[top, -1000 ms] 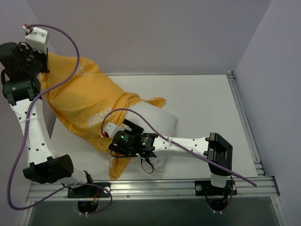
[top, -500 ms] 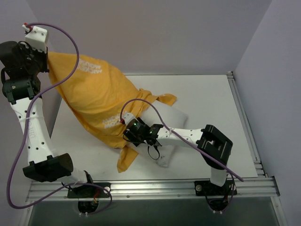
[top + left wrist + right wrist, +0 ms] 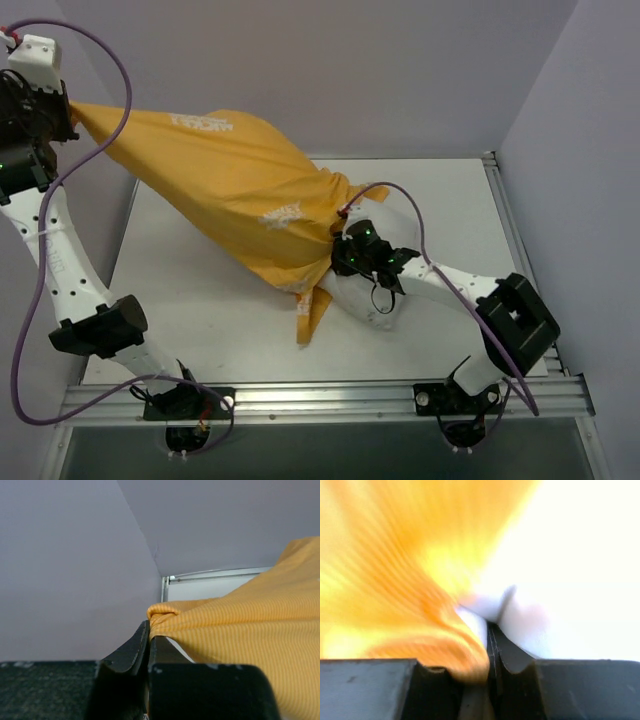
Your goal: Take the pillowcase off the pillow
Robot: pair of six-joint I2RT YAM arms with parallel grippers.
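The orange-yellow pillowcase [image 3: 230, 180] hangs stretched in the air from the upper left down to the table's middle. My left gripper [image 3: 72, 115] is shut on its bunched corner, high at the far left; in the left wrist view the jaws [image 3: 149, 630] pinch the striped cloth [image 3: 240, 630]. The white pillow [image 3: 358, 295] pokes out of the cover's lower end. My right gripper [image 3: 340, 240] sits at that opening. In the right wrist view its jaws [image 3: 491, 627] are together on a white fold of the pillow [image 3: 530, 615], with orange cloth [image 3: 395, 580] draped over the left finger.
The white table [image 3: 200, 310] has a metal rail [image 3: 515, 240] along its right side and another at the near edge. Grey walls stand close on the left, back and right. Purple cables [image 3: 120, 110] loop off both arms.
My left gripper has risen and moved left, pulling the pillowcase taut. My right gripper moved right and away, and shut on the pillow.
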